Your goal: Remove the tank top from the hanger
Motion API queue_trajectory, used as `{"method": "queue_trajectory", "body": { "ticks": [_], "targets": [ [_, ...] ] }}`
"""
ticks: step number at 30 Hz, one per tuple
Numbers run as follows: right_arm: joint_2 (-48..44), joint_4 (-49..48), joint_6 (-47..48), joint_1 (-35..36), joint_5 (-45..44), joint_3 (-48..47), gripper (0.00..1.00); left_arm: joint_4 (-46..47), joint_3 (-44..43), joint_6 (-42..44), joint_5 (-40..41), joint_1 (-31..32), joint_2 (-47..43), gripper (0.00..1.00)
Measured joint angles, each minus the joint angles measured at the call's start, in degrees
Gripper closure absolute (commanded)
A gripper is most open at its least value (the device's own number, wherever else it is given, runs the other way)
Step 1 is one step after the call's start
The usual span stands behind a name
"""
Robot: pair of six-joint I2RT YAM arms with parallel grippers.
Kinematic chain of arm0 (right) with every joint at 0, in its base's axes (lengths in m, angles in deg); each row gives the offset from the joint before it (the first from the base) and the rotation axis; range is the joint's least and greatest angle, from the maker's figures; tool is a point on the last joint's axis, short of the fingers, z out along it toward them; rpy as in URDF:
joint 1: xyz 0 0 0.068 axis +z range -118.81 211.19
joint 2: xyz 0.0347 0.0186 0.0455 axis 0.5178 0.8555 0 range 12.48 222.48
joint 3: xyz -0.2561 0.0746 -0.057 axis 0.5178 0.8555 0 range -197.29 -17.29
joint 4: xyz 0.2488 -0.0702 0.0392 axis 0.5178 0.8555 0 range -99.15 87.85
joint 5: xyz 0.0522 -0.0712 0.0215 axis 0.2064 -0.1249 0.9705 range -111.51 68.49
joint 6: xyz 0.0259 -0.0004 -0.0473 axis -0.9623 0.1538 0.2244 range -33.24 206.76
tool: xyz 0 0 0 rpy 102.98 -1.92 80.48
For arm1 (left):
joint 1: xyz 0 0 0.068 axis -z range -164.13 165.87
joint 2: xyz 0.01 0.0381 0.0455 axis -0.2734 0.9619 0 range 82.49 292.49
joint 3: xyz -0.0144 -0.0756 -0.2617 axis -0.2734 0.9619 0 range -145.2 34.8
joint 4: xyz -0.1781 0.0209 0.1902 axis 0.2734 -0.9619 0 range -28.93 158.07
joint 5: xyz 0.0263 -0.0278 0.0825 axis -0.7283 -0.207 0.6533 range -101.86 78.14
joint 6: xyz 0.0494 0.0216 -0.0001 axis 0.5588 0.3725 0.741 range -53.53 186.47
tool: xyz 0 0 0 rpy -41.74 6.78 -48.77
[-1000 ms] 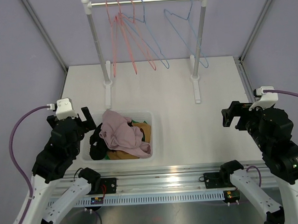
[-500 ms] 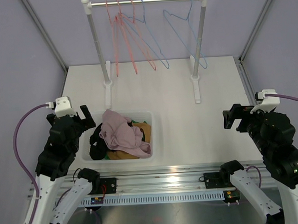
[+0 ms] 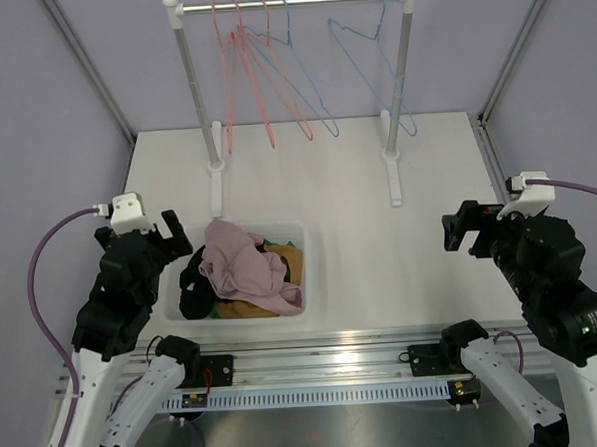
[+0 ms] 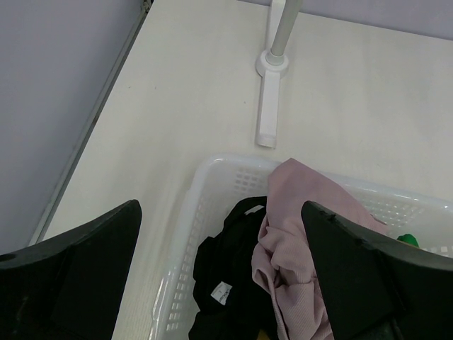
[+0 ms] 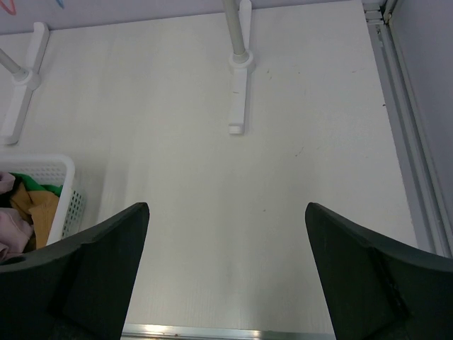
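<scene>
Top external: left gripper (image 3: 176,239), wide and empty, beside the rim of the basket (image 3: 316,283); right gripper (image 3: 451,233), wide, over bare table (image 3: 379,229).

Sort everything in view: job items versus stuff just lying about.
Job: hangers, all bare; pink garment, possibly the tank top, atop the basket; left gripper and right gripper, both open.
Lying about: rack, basket, black garment, orange garment.

Black-and-white arms (image 3: 117,303) (purple cables (image 3: 28,283)), black pincer fingers (image 4: 71,269)
</scene>
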Motion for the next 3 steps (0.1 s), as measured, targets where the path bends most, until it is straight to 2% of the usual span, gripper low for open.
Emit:
{"method": "queue_trajectory", "body": {
  "ticks": [3],
  "targets": [
    [0.37, -0.04, -0.15, 0.00, 0.02, 0.04, 0.01, 0.13, 0.00, 0.00, 0.02, 0.00, -0.13, 0.01]
  ]
}}
